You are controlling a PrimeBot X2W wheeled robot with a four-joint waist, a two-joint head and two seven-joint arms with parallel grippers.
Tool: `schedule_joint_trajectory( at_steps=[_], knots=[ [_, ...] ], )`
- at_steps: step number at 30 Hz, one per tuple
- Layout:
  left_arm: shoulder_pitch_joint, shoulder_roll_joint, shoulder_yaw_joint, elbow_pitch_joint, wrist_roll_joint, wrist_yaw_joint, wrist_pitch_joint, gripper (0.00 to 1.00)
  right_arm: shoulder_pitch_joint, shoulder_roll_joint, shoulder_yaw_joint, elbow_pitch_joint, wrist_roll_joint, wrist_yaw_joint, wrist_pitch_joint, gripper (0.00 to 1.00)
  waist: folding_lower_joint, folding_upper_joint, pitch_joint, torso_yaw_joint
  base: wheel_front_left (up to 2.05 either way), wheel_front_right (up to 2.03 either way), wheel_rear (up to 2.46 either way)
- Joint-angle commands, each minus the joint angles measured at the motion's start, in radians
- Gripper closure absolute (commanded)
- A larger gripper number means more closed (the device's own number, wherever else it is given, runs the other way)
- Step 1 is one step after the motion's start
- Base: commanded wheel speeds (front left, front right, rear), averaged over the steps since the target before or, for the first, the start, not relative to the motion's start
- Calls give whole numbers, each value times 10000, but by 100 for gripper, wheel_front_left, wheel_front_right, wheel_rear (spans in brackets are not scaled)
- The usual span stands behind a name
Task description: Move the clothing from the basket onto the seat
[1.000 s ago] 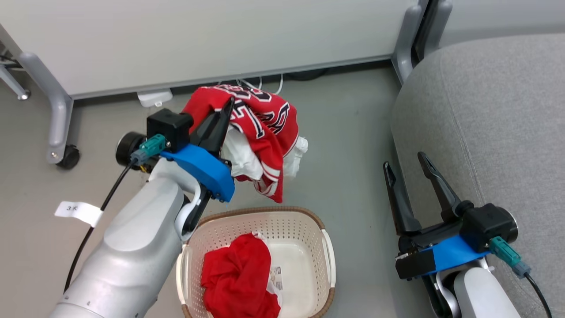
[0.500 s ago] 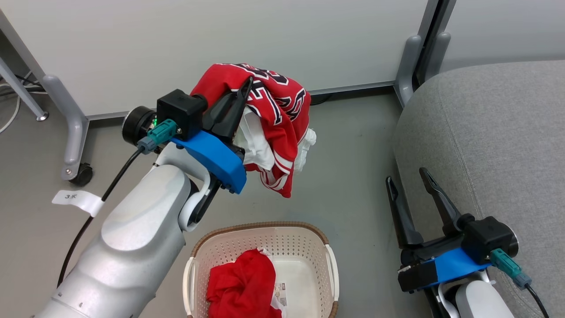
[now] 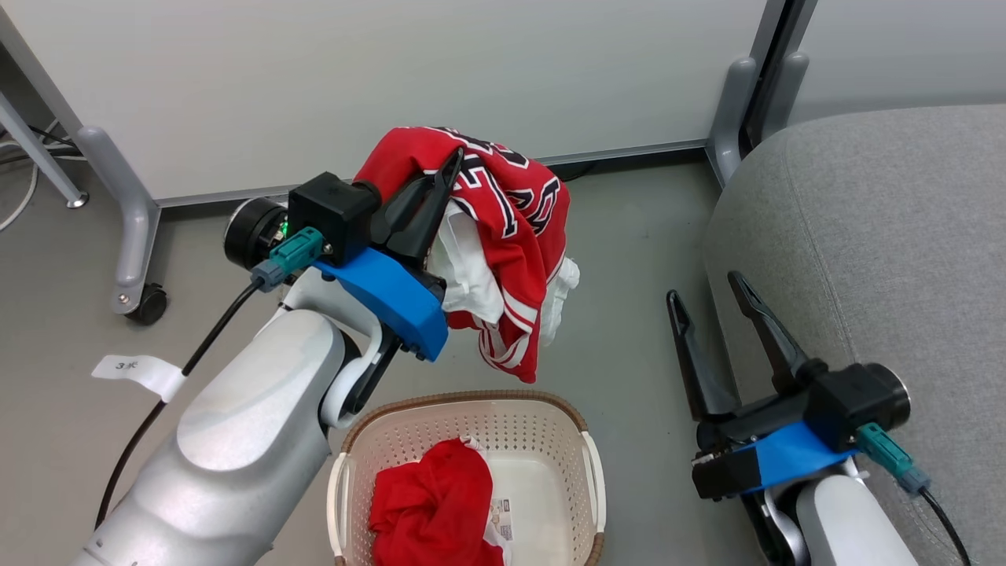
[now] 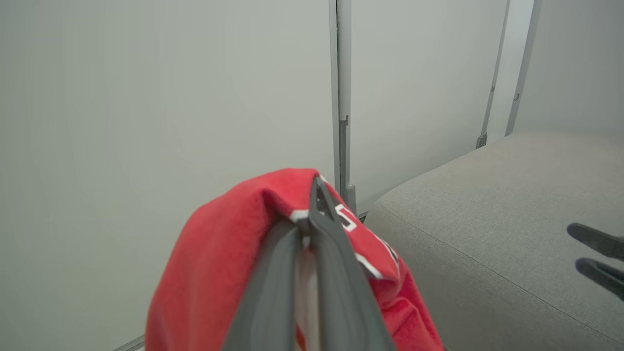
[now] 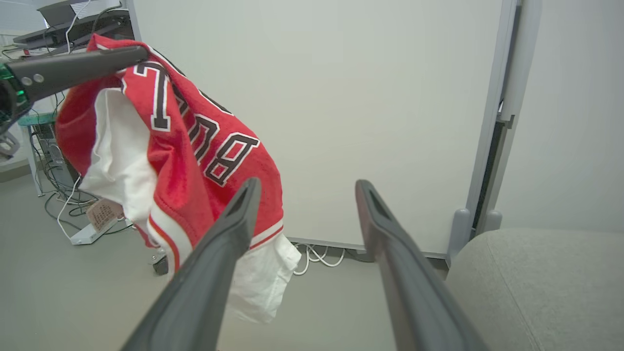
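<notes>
My left gripper [image 3: 449, 161] is shut on the red jersey [image 3: 515, 228], which hangs in the air above the floor, its white lining and black-and-white lettering showing; the left wrist view shows the jersey [image 4: 219, 263] draped over the closed fingers [image 4: 329, 253]. Below it stands the cream basket [image 3: 585, 464] with a plain red garment [image 3: 432, 507] bunched at its left side. My right gripper [image 3: 703, 287] is open and holds nothing, beside the left edge of the grey seat [image 3: 880, 251]. In the right wrist view the jersey [image 5: 195, 146] hangs left of my open right gripper [image 5: 306, 187].
A white partition wall [image 3: 393, 79] on grey wheeled legs [image 3: 134, 236] stands behind the jersey. Cables [image 5: 321, 256] lie on the floor at its base. A second grey leg [image 3: 735, 102] stands at the seat's far corner. Grey floor lies between the basket and the seat.
My left arm has carried the jersey to the right, toward the seat. The head camera has shifted, so the basket sits lower in the picture. The right gripper stays open.
</notes>
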Motion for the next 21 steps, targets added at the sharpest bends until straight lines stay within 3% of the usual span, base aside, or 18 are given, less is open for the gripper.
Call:
schedule_joint_trajectory(
  at_steps=[1, 12, 21],
  knots=[
    [47, 55, -5, -66, -18, 48, -6, 100, -201, -32, 60, -43, -88, 19, -31, 0, 1, -1, 9, 0, 0, 0, 0],
    [-110, -4, -183, -410, 60, 120, 131, 100, -2331, -524, 1266, 531, -683, 13, -31, 0, 1, -1, 185, 171, 0, 0, 0],
    [-252, -232, -435, -460, 142, 43, 80, 100, -3935, -1047, 2452, 1895, -838, 13, -19, 0, 1, -1, 392, 460, 0, 0, 0]
  ],
)
